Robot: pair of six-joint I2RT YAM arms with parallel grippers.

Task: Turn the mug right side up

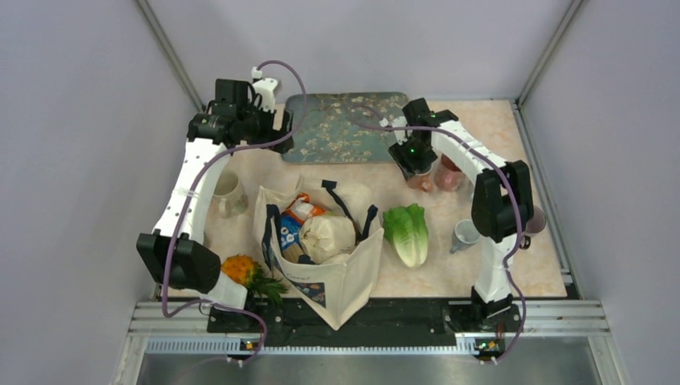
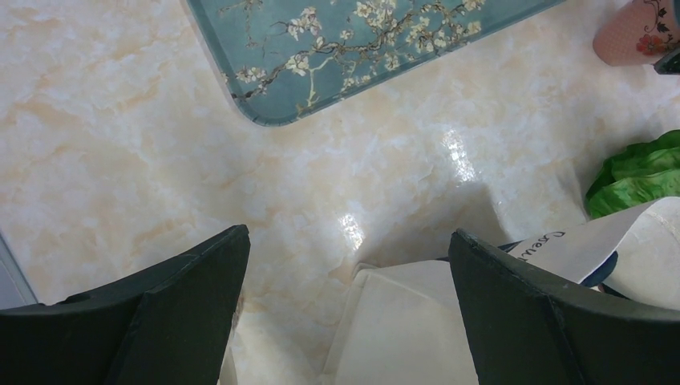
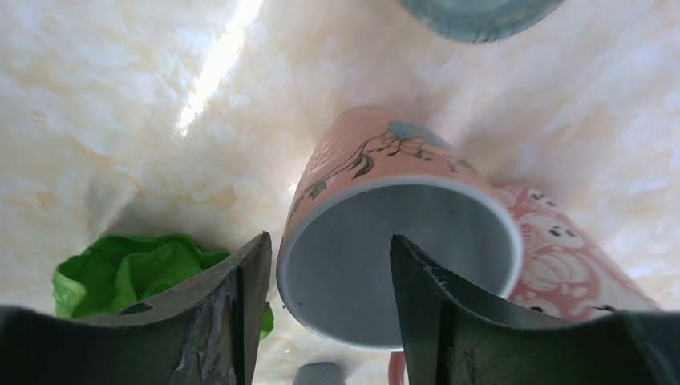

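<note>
mug [image 3: 361,152]: was just below your right gripper [image 3: 330,249], mouth toward it.
right gripper: stood spread across the rim wall, not pinching.
left gripper [image 2: 349,241]: was spread, empty.
handling: likely stiff, slippery, breakable; you could pinch the rim wall.

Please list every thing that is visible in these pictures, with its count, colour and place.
flowered mug: 1, pink, mouth facing wrist camera, at right claw.
spotted mug: 1, pink, beside it.
tray: 1, teal with blossoms, far middle.
bag: 1, cream, near middle, groceries inside.
lettuce: 1, green, right of bag.
pineapple: 1, orange, near left arm's base.
cream cup: 1, left of bag.
white cup: 1, right of lettuce.
pink round thing: 1, right edge, partly behind right arm.
table: 1, beige marble, under everything.
left claw: 1, black, open, above table near tray.
right claw: 1, black, open, at flowered mug's rim.
</note>
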